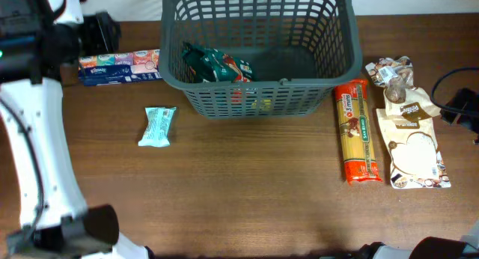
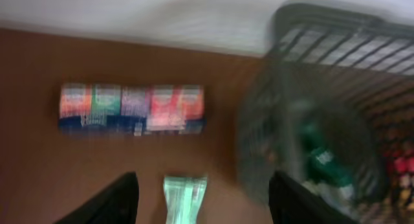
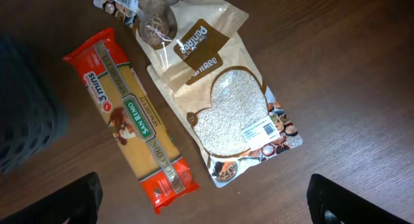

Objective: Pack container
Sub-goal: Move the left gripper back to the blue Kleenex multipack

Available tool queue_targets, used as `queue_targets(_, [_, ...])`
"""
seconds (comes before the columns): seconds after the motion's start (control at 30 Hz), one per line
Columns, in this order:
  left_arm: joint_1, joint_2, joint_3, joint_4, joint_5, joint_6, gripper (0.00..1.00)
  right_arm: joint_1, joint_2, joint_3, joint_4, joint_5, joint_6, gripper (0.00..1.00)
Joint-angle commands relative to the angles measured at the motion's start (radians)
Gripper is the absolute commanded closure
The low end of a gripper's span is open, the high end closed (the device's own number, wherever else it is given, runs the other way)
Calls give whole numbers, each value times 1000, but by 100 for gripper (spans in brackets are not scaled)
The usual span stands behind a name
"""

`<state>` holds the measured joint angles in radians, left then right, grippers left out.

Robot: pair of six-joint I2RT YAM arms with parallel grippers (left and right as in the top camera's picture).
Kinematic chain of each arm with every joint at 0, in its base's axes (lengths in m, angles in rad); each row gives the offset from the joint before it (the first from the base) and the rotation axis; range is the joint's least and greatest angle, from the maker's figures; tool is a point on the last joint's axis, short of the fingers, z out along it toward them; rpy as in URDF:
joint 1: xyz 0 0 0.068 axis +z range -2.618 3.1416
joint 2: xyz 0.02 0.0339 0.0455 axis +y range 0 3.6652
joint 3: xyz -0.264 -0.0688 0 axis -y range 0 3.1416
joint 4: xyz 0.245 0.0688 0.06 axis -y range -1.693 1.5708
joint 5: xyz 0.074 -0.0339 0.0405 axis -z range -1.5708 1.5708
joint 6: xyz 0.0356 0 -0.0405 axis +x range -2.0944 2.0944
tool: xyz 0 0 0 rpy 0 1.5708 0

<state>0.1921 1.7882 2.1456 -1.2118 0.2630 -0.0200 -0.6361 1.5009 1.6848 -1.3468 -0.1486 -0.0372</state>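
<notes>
1. The container [image 1: 254, 102], a dark grey lattice basket, stood upright at the far middle of the table [image 1: 247, 199]. A green packet [image 1: 213, 64] lay on its floor toward the left side. Something red and yellow showed through the front slots, too hidden to name.
2. The left gripper [image 2: 204, 179] had its two fingers partly open with nothing between them. In the blurred left wrist view the container [image 2: 336, 88] lay ahead and off to the right of that gripper, apart from it.
3. A pale teal packet [image 2: 184, 198] lay on the table in line with the gap between those fingers. Beyond it a tissue pack [image 2: 132, 107] lay crosswise.
4. The right gripper [image 3: 204, 179] was spread wide and likewise empty. From its wrist view the container [image 3: 22, 114] appeared only as a dark, blurred corner at the left edge, to the gripper's left and not touching it.
5. Ahead of the right gripper lay a spaghetti pack [image 3: 132, 117] and a beige grain pouch [image 3: 233, 117] side by side. A second pouch [image 3: 194, 36] overlapped the far end of the first, with a clear bag [image 3: 152, 23] lying on it.
6. From overhead, the spaghetti pack [image 1: 355, 130] lay just beside the container's right front corner. The tissue pack [image 1: 120, 66] reached its left wall, though whether they touched could not be told. The teal packet [image 1: 158, 126] lay near the front left, apart.
</notes>
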Motion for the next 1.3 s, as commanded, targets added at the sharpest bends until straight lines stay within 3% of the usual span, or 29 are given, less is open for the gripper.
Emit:
queue_targets(0.0, [17,84,-4,-55,-24,14,39,-6,-8,5,0,-9,2,1])
queue_targets(0.37, [20,253,-4,-52,-16,148,39,-6,-8,5,0,-9,2,1])
queue_targets(0.53, [26,318,-4,18,27,115,28,-6,-8,5,0,-10,2,1])
queue_targets(0.73, [41,410,-4,147,63,-66,26,-6,-8,5,0,-10,2,1])
queue_targets(0.8, [41,445,-4,188,61,-158,34,-6,-8,5,0,-9,2,1])
queue_targets(0.87, [41,474,-4,210,35,-324,41,-6,-8,5,0,-9,2,1])
queue_targets(0.93, [40,497,-4,209,-36,-521,40,-6,-8,5,0,-10,2,1])
queue_targets(1.03, [32,514,-4,227,-124,-714,38,-6,-8,5,0,-9,2,1])
queue_targets(1.17, [16,513,-3,332,-121,-736,38,-6,-8,5,0,-10,2,1])
queue_targets(1.27, [3,514,-3,376,-110,-736,25,-6,-8,5,0,-9,2,1])
